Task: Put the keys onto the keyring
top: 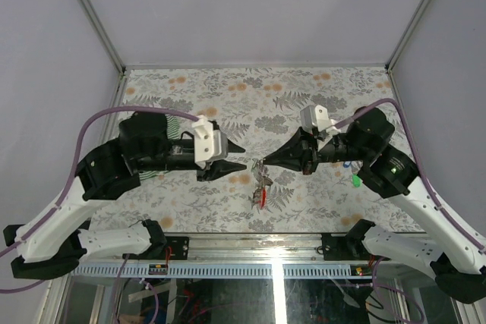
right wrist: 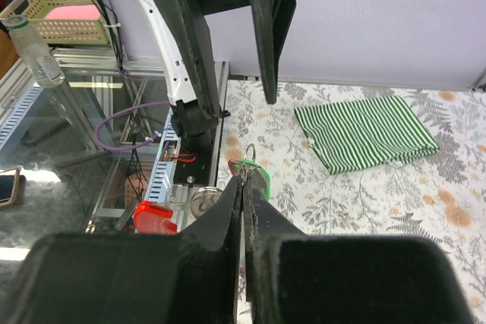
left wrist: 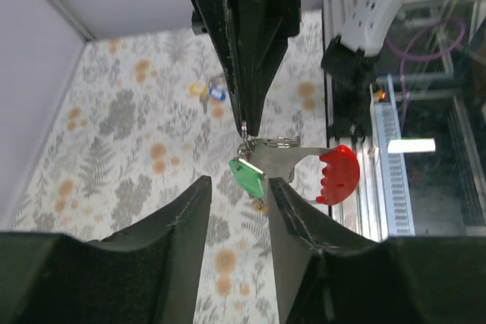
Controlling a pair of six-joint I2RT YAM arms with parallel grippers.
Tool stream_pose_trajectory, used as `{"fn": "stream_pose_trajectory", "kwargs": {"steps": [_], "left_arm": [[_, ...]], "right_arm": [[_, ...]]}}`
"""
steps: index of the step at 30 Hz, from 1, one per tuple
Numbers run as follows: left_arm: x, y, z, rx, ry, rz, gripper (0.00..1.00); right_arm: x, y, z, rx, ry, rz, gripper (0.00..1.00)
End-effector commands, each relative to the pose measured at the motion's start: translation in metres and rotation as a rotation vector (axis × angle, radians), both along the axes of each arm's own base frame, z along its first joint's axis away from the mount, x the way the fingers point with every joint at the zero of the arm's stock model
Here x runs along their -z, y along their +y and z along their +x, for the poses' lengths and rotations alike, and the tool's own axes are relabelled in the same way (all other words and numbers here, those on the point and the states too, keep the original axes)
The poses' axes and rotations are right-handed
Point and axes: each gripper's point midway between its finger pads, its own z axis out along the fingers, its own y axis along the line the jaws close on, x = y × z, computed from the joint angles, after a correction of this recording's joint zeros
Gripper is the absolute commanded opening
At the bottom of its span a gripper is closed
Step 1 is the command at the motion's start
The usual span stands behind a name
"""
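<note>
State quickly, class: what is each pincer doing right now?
Left pincer: open, holding nothing.
Right pincer: closed on the keyring.

No legible txt, labels, nos. or signs in any view.

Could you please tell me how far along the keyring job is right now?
Done: a green key appears to hang on the keyring. In hand: the right gripper is shut on the keyring, the bunch dangling from its tip; the left gripper is open beside it, holding nothing. Left: a yellow key and a blue key lie loose on the table, not yet threaded on.
</note>
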Motion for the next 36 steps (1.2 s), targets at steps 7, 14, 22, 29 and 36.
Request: {"fn": "stream_pose_trajectory", "kwargs": {"steps": [7,14,22,29,36], "left_arm": [[-0.055,-0.011,-0.027,0.132,-0.054,-0.341,0.39],[-0.045,-0.022,-0.03,0.189,-0.02,-0.296,0.37],[-0.036,-0.026,-0.031,0.204,0.004,-0.276,0.32],[-0.028,-0.03,-0.028,0.199,0.02,-0.247,0.22],[-0.026,-0.034,-0.027,0.207,0.023,-0.24,0.2]], "right_arm": [[-0.056,-0.014,-0.04,-0.148,-0.153,0.134,0.0],[-0.061,-0.016,-0.04,-0.131,-0.157,0.146,0.0],[-0.065,-0.019,-0.04,-0.112,-0.17,0.162,0.0],[-0.067,-0.019,-0.041,-0.115,-0.173,0.172,0.0],[-0.067,-0.019,-0.041,-0.117,-0.173,0.174,0.0]]}}
